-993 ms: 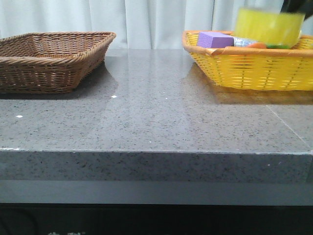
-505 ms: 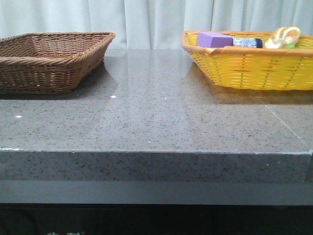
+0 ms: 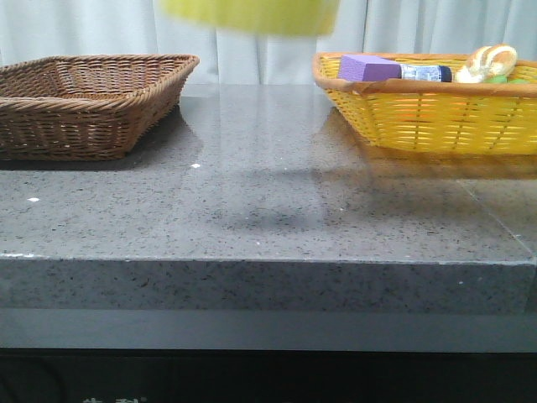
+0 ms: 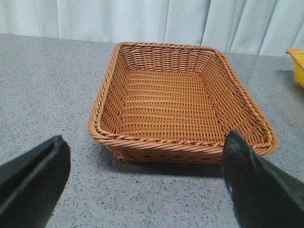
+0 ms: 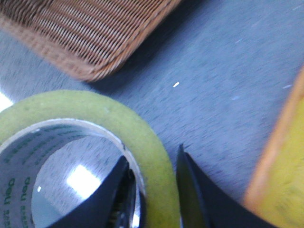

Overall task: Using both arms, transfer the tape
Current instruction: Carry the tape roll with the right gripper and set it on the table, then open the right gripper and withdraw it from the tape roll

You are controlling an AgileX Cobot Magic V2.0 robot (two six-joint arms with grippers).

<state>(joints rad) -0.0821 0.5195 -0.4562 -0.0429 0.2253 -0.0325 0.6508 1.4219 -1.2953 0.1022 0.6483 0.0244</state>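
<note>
tape (image 3: 250, 15), blurred, hangs high over the table (image 3: 268, 210) at 12 o'clock in the front view, midway between the brown wicker basket (image 3: 88, 101) and the yellow basket (image 3: 428, 109); half a second ago it was out of the picture, and before that above the yellow basket. right gripper (image 5: 153, 183) pinches the roll's wall, one finger inside the core, one outside. left gripper (image 4: 142, 183) is spread wide and empty, facing the brown basket. judgement: carry is mid-way; setting down on the table comes next. purple block (image 3: 369, 67) remains in the yellow basket.

Pale pleated curtain (image 3: 101, 25) behind grey speckled table (image 3: 268, 210)
</note>
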